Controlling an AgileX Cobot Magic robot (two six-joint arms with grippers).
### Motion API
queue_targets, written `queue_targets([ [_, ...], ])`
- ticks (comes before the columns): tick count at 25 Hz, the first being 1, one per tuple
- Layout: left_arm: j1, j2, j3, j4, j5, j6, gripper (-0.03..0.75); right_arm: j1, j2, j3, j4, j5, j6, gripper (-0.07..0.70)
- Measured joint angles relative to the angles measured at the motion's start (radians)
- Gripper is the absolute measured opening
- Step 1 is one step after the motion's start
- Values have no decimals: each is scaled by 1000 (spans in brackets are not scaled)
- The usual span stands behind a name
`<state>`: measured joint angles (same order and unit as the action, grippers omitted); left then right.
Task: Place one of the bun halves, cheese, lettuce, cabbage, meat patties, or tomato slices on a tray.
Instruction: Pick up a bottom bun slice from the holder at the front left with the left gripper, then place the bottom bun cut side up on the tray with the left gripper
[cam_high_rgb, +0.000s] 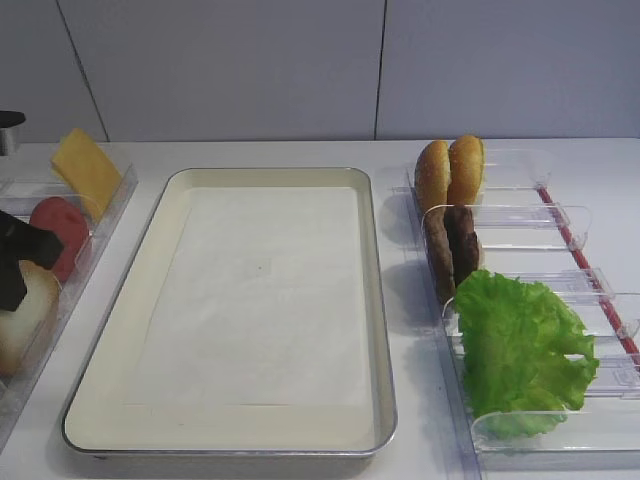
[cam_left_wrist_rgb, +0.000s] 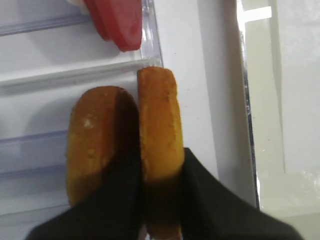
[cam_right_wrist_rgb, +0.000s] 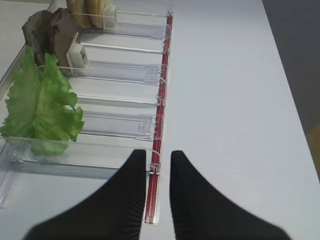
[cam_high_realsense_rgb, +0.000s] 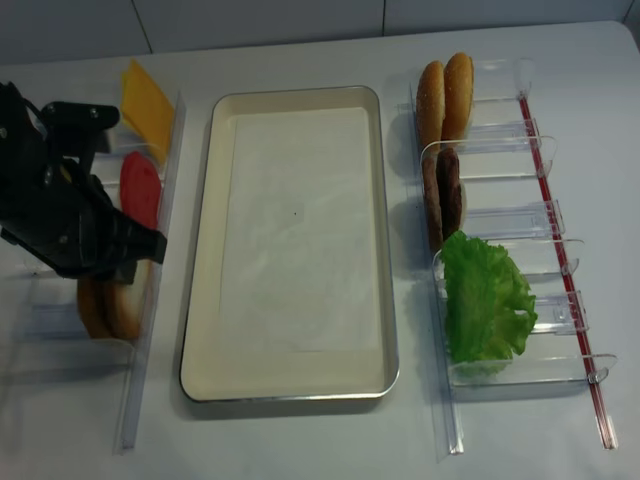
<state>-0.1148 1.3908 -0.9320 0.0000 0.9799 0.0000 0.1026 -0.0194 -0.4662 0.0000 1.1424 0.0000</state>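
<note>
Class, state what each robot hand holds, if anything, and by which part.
Left hand pinches one bun half across its faces, near the edge. Right hand holds nothing.

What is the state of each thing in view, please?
Left gripper: shut on a bun half, upright in the left rack.
Right gripper: shut, empty, short of the right rack.
Tray: holds only its paper liner.
Lettuce: standing in the right rack.
Patties: on edge, right rack.
Tomato: on edge, left rack.
Cheese: leaning, left rack.
</note>
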Motion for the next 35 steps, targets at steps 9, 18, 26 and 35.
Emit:
queue_targets([
  [9,0,3,-210,6,233,0,129,0,0,0,0,0,0,163],
  [18,0,-19,-320,-381,254,183,129,0,0,0,0,0,0,163],
  [26,0,105,-312,-738,251,359,129,0,0,0,0,0,-7,163],
  [35,-59,311,-257,-853,228,482,129,0,0,0,0,0,-7,163],
])
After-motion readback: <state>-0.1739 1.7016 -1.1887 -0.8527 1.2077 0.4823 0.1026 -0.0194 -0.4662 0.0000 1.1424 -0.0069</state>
